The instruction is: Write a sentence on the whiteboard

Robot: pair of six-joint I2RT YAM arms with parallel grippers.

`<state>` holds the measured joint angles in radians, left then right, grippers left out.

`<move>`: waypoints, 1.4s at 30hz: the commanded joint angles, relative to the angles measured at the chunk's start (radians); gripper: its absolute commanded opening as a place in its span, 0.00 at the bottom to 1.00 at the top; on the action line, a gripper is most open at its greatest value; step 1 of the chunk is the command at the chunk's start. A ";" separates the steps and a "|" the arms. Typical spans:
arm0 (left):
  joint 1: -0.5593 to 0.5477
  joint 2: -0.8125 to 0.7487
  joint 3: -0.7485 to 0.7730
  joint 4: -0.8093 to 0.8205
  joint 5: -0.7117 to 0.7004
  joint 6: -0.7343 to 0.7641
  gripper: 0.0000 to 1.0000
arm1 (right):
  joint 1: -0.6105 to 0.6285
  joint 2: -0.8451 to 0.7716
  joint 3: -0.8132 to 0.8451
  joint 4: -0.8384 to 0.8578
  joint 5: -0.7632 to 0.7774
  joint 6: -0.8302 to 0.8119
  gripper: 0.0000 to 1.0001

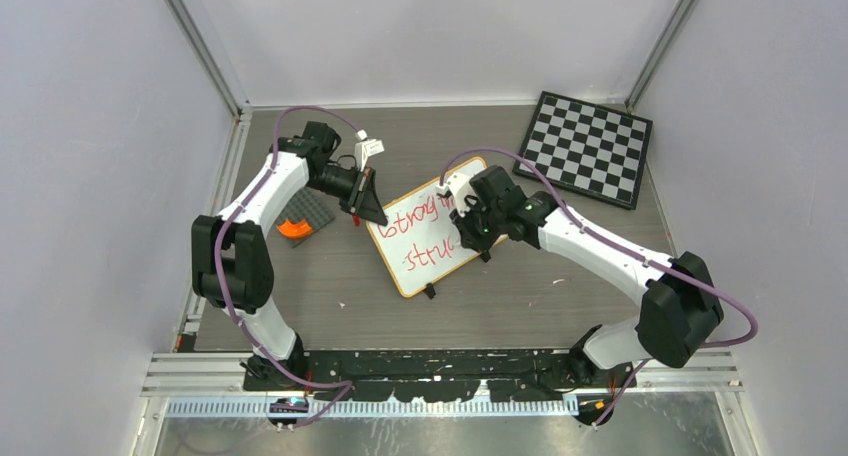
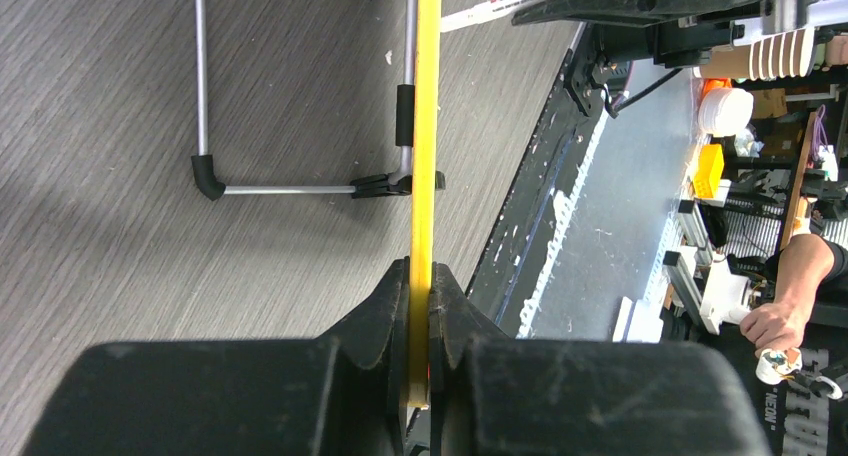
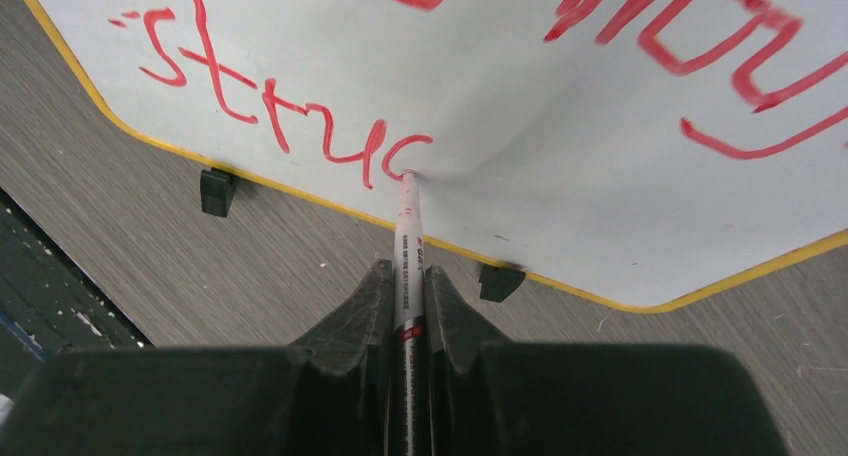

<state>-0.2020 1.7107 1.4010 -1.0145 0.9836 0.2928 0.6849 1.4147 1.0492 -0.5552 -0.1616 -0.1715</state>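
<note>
The left gripper [image 1: 372, 212] is closed on the upper-left edge of the whiteboard [image 1: 415, 276]. Its wrist view shows both fingers [image 2: 390, 296] clamped flat against the thin yellow rim [image 2: 427, 126], with the wire stand [image 2: 300, 189] behind. The board sits propped at a tilt mid-table, between the two arms. It looks light and stiff, with a slick face, so it would likely slide or tip under pen pressure. The rim is the sensible place to hold it, clear of the ink. The sentence [image 1: 425, 238] reads roughly "Strong" above "struc". The right gripper [image 3: 405, 276] pinches a red marker [image 3: 407, 246], its tip touching the board just after the "c". A checkered board [image 1: 588, 148] lies far right.
</note>
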 commanded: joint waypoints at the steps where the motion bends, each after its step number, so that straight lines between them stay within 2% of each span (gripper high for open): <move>1: -0.002 0.009 0.019 -0.019 -0.066 -0.007 0.00 | -0.007 -0.007 0.083 0.052 0.040 -0.014 0.00; 9: -0.002 0.007 0.015 -0.022 -0.071 -0.001 0.00 | -0.007 0.011 0.085 0.052 0.038 -0.022 0.00; 23: -0.003 0.014 0.012 -0.013 -0.066 -0.002 0.00 | 0.000 0.016 -0.043 0.059 0.018 -0.018 0.00; 33: -0.002 0.016 0.013 -0.015 -0.068 -0.003 0.00 | 0.039 0.007 0.062 0.045 -0.043 0.023 0.00; 42: -0.002 0.009 0.018 -0.019 -0.066 -0.006 0.00 | -0.033 -0.054 0.035 0.018 -0.021 0.008 0.00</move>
<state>-0.2020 1.7107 1.4010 -1.0149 0.9794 0.2955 0.6907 1.4132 1.0737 -0.5495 -0.1894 -0.1593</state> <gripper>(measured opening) 0.067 0.183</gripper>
